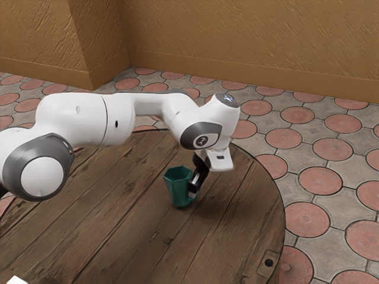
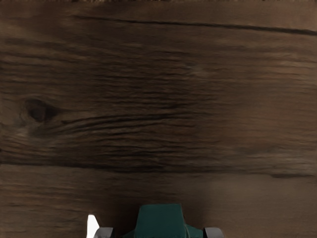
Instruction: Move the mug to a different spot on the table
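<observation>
Mug (image 1: 179, 186) upright near the middle of the round wooden surface (image 1: 118, 236), mouth up, long axis vertical, pinched by the end effector (image 1: 195, 184).

The teal body tapers toward its base; whether the base touches the planks cannot be told. The white arm (image 1: 118, 121) comes in from the exterior view's left, bends at the wrist and points the hand steeply down at the mug's side toward the exterior view's right. In the wrist view the teal wall (image 2: 159, 220) fills the gap between both fingertips.
</observation>
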Robot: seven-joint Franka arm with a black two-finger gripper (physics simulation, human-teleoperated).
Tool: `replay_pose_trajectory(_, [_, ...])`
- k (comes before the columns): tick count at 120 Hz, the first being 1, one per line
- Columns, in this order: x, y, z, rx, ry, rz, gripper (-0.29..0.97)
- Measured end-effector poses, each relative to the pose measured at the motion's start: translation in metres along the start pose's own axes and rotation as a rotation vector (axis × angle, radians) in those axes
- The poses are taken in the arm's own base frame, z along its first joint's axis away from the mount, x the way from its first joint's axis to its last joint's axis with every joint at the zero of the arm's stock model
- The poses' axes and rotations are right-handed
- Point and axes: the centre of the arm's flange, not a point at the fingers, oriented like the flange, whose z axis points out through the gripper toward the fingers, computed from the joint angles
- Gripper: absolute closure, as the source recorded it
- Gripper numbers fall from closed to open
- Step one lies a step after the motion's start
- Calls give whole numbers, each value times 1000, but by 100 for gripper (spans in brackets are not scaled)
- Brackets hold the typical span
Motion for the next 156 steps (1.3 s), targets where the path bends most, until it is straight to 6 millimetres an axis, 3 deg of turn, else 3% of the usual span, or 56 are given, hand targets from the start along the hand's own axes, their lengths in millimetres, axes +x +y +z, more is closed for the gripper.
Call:
replay_pose_trajectory(29, [-5,-3,-3,12,-3,1,61])
replay_pose_trajectory(50, [-30,-14,-24,52,-9,-53,69])
replay_pose_trajectory(78, [-55,-15,-44,77,-12,-118,77])
replay_pose_trajectory(101, [-71,8,-21,10,-48,-166,77])
replay_pose_trajectory(132, [-66,39,12,-74,-75,-220,75])
replay_pose_trajectory(156, [-71,55,25,-118,-92,-276,73])
